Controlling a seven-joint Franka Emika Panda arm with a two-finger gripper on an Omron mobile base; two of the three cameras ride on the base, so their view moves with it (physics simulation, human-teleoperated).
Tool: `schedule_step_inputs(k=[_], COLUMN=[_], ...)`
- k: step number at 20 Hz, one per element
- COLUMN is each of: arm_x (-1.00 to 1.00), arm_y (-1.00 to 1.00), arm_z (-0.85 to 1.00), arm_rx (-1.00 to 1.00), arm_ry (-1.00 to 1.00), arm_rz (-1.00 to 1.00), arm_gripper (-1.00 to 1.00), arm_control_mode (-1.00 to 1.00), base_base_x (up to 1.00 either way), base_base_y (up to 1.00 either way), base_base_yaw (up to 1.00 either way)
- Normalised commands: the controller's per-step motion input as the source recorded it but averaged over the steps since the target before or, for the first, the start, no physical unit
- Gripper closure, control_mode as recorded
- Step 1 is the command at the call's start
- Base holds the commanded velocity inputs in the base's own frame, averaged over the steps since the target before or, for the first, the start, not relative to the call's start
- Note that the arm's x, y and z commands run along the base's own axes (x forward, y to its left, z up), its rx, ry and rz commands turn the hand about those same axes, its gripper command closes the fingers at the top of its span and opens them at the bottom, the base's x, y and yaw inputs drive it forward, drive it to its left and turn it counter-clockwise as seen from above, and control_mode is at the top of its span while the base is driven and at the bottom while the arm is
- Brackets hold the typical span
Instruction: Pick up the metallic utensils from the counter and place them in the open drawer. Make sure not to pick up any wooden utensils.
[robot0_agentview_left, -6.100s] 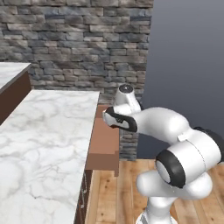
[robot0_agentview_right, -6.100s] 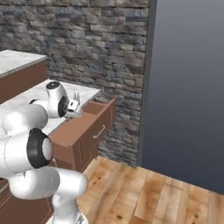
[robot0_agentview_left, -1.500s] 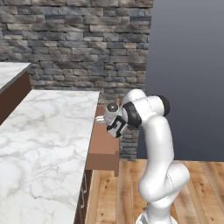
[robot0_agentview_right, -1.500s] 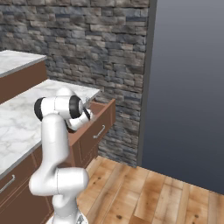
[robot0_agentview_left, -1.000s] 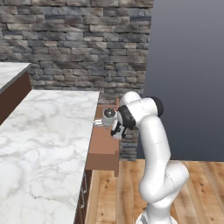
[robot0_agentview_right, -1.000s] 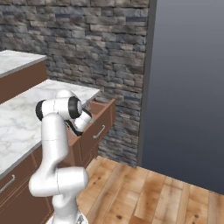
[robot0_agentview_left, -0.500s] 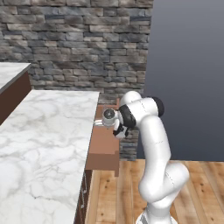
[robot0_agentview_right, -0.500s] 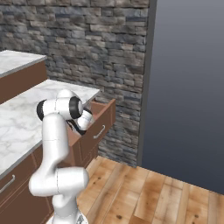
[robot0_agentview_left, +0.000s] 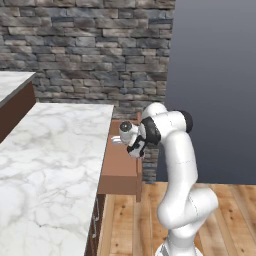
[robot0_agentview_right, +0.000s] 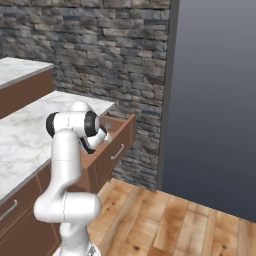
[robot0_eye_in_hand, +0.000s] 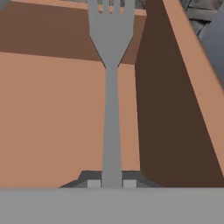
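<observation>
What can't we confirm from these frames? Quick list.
- Grey metal fork: tine tips cut off by the top edge of the hand view; whether it touches the drawer floor cannot be told.
- Two-finger gripper: fingertips mostly covered at the bottom of the hand view; in the left base view they show to the left of the white wrist.
- Reddish-brown wooden open drawer: what lies inside is blocked by the arm in both base views.

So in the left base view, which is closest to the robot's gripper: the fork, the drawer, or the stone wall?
1. Fork, pinched in the gripper, jaws shut on its handle.
2. Open drawer, right below.
3. Stone wall, behind, farthest.
</observation>
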Motion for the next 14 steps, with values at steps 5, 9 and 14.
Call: schedule_step_inputs(k=[5,9,14], arm_x=[0.00,0.00,0.00], arm_y=[-0.31,-0.31,-0.31], arm_z=[-0.11,-0.08,-0.09], arm_rx=[0.00,0.00,0.00], arm_ry=[0.04,0.03,0.02], arm_rz=[-0.03,-0.03,-0.03], arm_gripper=[1.00,1.00,1.00], arm_control_mode=[-1.00,-1.00,-1.00], base_base_x=[0.00,0.00,0.00], base_base_y=[0.00,0.00,0.00], base_base_yaw=[0.00,0.00,0.00])
